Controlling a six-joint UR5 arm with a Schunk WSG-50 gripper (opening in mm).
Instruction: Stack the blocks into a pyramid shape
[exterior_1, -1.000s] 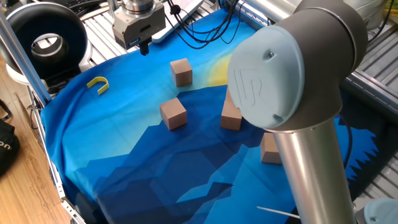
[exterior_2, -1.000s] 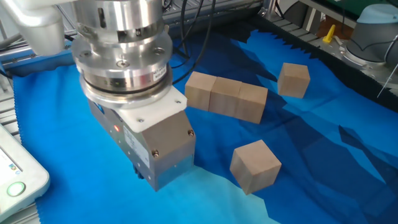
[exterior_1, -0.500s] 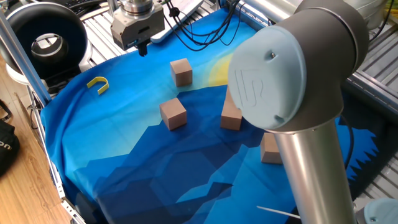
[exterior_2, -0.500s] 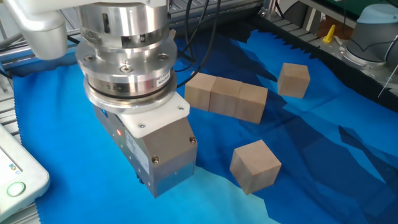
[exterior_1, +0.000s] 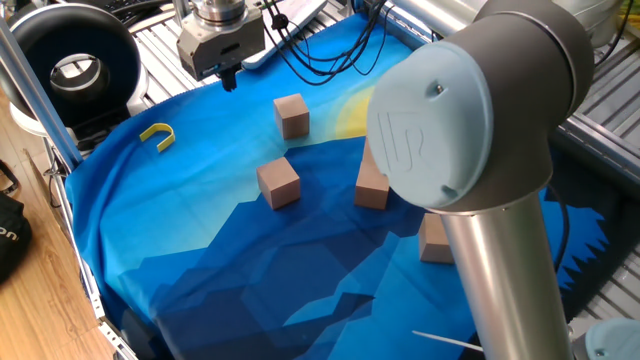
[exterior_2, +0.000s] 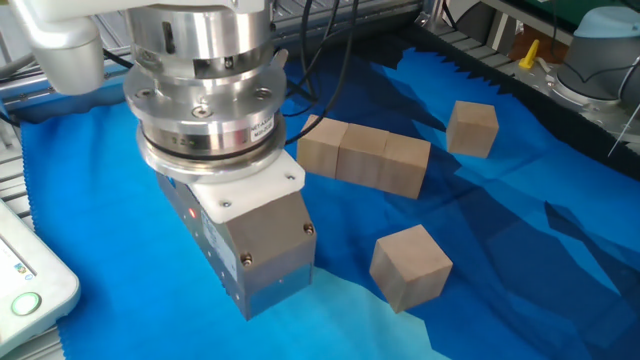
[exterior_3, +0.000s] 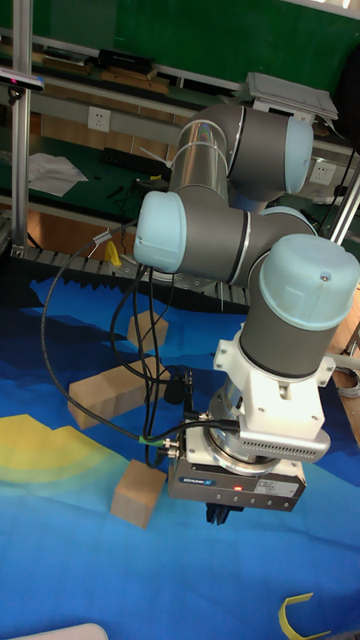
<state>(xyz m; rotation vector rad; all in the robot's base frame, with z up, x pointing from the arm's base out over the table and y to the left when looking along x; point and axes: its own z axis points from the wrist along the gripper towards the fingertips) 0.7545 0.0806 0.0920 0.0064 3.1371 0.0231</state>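
Observation:
Several plain wooden blocks lie on the blue cloth. In the other fixed view a row of three blocks (exterior_2: 365, 157) sits touching side by side, with a single block (exterior_2: 472, 128) behind it and another block (exterior_2: 410, 265) in front. My gripper (exterior_1: 230, 78) hovers above the cloth, near a lone block; its dark fingers look pressed together with nothing between them. The tall view shows the gripper (exterior_3: 221, 516) just right of a lone block (exterior_3: 138, 493). My arm's elbow (exterior_1: 460, 110) hides part of the row (exterior_1: 372, 185).
A small yellow U-shaped piece (exterior_1: 157, 135) lies on the cloth's left side, also seen as the yellow piece (exterior_3: 300, 612). Black cables (exterior_1: 320, 50) trail over the cloth's back edge. A black ring-shaped device (exterior_1: 75, 65) stands beyond the left corner.
The gripper shifted only slightly over the last second and now holds still. No block has moved.

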